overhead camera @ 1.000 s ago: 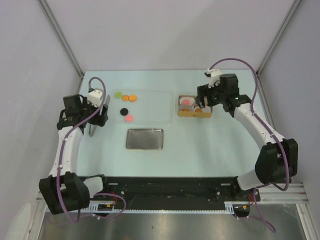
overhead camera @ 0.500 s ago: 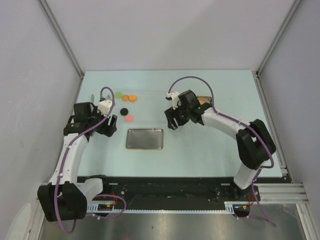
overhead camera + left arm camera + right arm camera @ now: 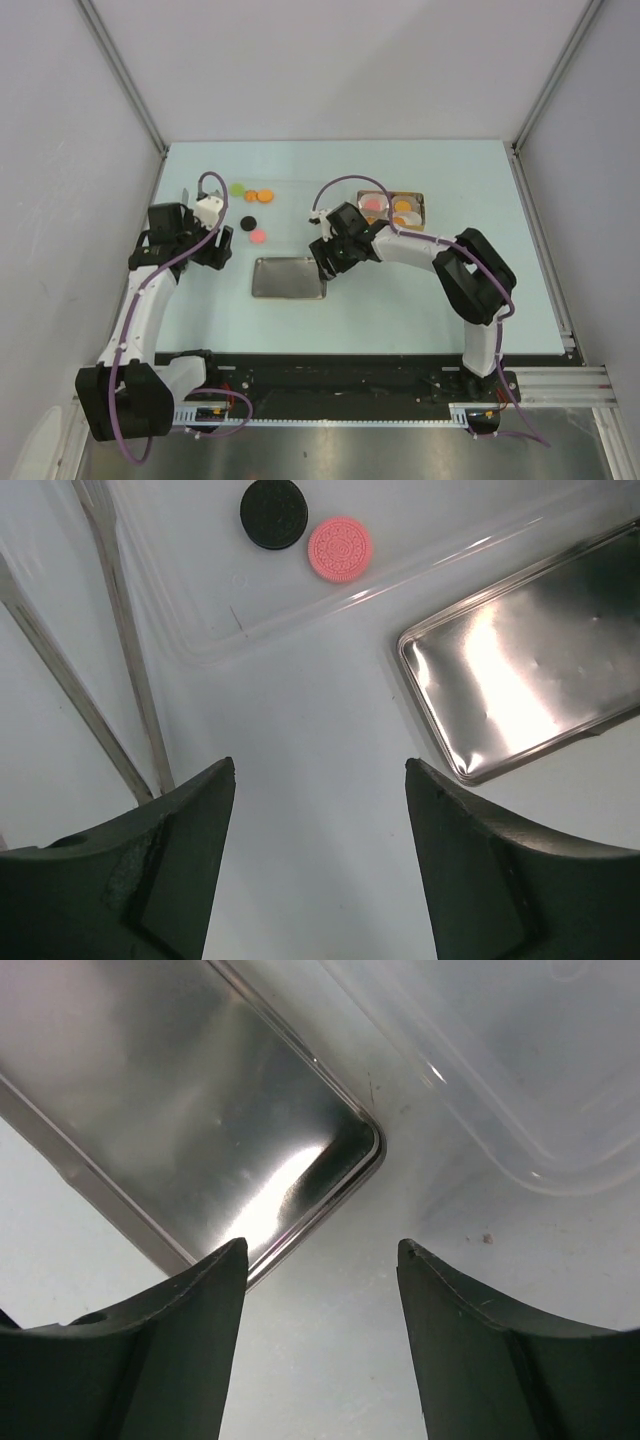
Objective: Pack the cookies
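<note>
Several cookies lie on a clear plastic tray (image 3: 300, 215): green (image 3: 237, 189), two orange (image 3: 259, 196), black (image 3: 249, 223) (image 3: 274, 513) and pink (image 3: 258, 237) (image 3: 340, 548). More pink and orange cookies sit in white cups inside the gold box (image 3: 420, 200). My left gripper (image 3: 215, 248) (image 3: 320, 770) is open over bare table, just left of the tray and the metal tin (image 3: 288, 278) (image 3: 540, 670). My right gripper (image 3: 325, 255) (image 3: 320, 1250) is open and holds nothing, at the tin's (image 3: 170, 1110) far right corner, beside the clear tray (image 3: 500, 1060).
Metal tongs (image 3: 120, 650) lie on the table left of the clear tray, beside my left fingers. Grey walls close the table on three sides. The arm bases stand along the near edge.
My right arm has swung left from the gold box to the tin's right corner, its jaws narrowing a little. My left arm shifted slightly, then stayed still.
</note>
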You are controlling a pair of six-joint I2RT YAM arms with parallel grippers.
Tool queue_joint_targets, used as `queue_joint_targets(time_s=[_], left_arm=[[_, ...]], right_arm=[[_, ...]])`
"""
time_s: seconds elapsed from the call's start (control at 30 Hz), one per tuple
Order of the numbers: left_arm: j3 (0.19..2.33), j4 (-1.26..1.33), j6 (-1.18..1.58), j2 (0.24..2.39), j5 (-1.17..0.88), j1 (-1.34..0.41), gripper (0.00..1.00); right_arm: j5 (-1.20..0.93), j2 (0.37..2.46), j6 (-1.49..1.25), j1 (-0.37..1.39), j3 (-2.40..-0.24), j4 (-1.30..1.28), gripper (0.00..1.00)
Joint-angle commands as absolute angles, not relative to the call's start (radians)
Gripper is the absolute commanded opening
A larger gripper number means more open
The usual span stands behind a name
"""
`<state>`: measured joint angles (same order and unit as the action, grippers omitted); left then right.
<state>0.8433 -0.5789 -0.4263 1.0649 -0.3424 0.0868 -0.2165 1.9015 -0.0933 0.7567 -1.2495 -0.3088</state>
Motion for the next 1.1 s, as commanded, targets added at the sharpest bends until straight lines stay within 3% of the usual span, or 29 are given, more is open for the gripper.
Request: queue_joint_targets(time_s=[0.0, 0.47, 0.77, 0.97, 1.07], left_arm=[[0.835, -0.538, -0.423, 1.058, -0.336, 0.081, 0.74], [0.798, -0.506, -0.431, 1.034, -0.330, 0.080, 0.74], [0.795, -0.514, -0.446, 1.008, -0.310, 0.080, 0.75], [0.770, -0.503, -0.443, 0.993, -0.301, 0.081, 0.75], [0.761, -0.499, -0.439, 0.986, -0.298, 0.081, 0.75]], right_arm=[[-0.183, 1.939, -0.120, 0.772, -1.312, -0.316, 0.64], [0.036, 2.020, -0.109, 0.887, -1.345, -0.357, 0.46], [0.173, 2.057, -0.077, 0.939, -1.353, -0.390, 0.24], [0.146, 2.056, -0.063, 0.937, -1.371, -0.417, 0.00], [0.121, 2.042, -0.061, 0.930, -1.390, -0.442, 0.00]])
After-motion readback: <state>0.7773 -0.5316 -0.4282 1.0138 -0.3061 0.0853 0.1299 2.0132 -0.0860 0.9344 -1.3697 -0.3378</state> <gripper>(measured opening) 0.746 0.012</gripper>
